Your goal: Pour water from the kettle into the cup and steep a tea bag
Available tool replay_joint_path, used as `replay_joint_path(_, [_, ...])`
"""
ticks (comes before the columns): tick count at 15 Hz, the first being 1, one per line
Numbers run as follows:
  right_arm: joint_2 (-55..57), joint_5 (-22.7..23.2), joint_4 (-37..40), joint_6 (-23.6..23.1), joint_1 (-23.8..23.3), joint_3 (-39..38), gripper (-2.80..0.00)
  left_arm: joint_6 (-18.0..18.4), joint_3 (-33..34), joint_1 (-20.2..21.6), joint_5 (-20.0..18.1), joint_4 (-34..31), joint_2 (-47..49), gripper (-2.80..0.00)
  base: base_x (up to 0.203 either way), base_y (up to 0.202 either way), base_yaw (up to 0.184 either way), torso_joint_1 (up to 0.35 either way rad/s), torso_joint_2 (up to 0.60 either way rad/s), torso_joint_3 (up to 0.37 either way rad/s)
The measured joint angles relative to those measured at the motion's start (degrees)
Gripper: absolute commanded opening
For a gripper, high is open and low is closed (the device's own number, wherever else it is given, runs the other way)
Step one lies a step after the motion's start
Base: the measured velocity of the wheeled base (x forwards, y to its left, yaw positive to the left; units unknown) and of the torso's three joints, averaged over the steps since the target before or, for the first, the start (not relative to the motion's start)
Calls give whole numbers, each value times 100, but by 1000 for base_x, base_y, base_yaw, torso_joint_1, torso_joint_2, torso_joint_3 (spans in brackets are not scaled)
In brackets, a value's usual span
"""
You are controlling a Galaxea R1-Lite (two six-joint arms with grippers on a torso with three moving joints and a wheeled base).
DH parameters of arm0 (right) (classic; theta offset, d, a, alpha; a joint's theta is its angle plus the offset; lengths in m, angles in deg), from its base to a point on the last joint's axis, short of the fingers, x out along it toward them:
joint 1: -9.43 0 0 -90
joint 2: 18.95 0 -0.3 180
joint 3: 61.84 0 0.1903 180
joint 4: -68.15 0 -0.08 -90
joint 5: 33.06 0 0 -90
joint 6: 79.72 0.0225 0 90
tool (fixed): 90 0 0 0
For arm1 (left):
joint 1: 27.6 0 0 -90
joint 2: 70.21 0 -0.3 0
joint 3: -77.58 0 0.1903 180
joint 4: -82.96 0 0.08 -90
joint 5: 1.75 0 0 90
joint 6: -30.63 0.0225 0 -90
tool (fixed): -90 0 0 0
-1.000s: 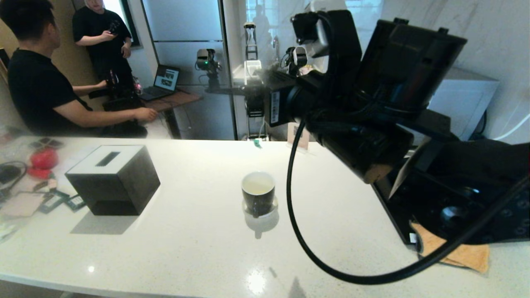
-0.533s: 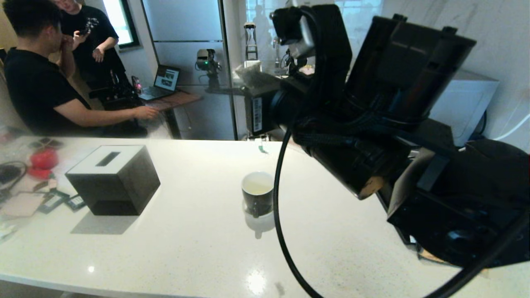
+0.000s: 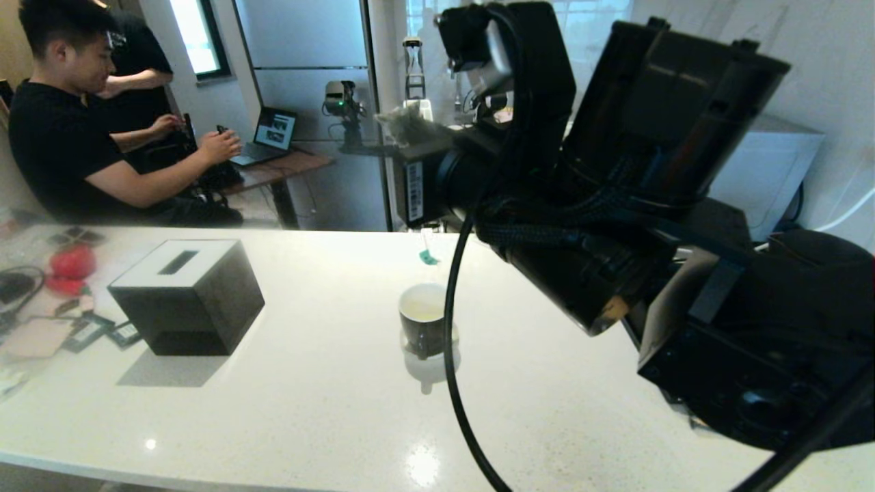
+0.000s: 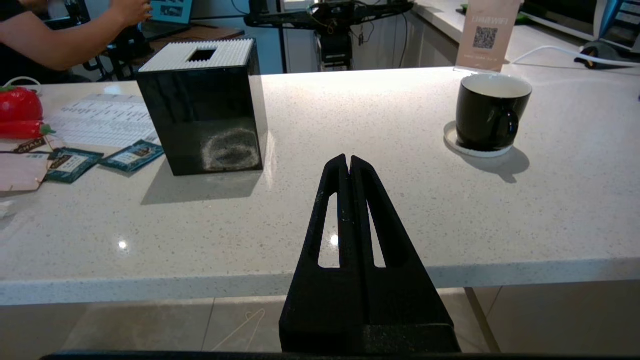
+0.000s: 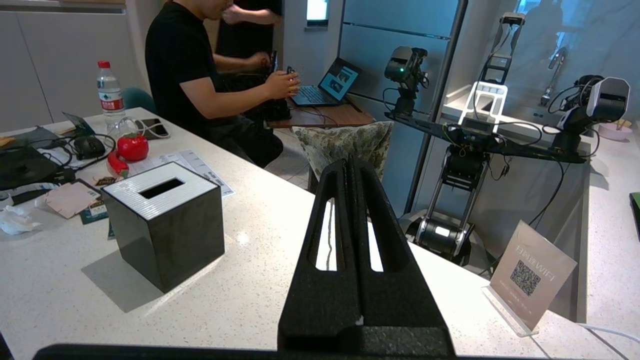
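Fingers of the right gripper [image 5: 350, 162] are pressed together on the top edge of the tea bag [image 5: 345, 145], a small grey-green patterned pouch that stands up past the fingertips in the right wrist view. In the head view the right arm [image 3: 581, 191] fills the upper right, raised well above the counter [image 3: 307, 410], and the pouch [image 3: 409, 126] shows at its far end with a thin white string and a small green tag [image 3: 428, 257] hanging below it, just above and behind the cup [image 3: 425, 318]. The cup, black outside and white inside, sits on a small white coaster [image 4: 475, 149] near the middle of the counter, its handle turned toward the robot; pale liquid seems to lie in it. I cannot make out the kettle for certain in the dark shapes at the right behind the arm. The left gripper [image 4: 348, 161] is closed with nothing between its fingers and is held raised at the near edge of the counter, apart from everything on it. A black cube tissue box [image 3: 186, 295] stands to the left of the cup, well apart from it. Beyond the box lie teal packets [image 4: 132, 155] and a red pepper-shaped object [image 4: 19, 107]. Two people in black shirts [image 3: 75, 137] are at a desk with a laptop [image 3: 272, 133] behind the counter.
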Motion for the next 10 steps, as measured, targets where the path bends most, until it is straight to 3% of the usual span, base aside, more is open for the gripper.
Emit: replay_joint_path(10, [12, 14, 0, 18, 5, 95, -280, 4, -1000, -132, -658, 84, 1415, -280, 0, 0, 0, 0, 0, 0])
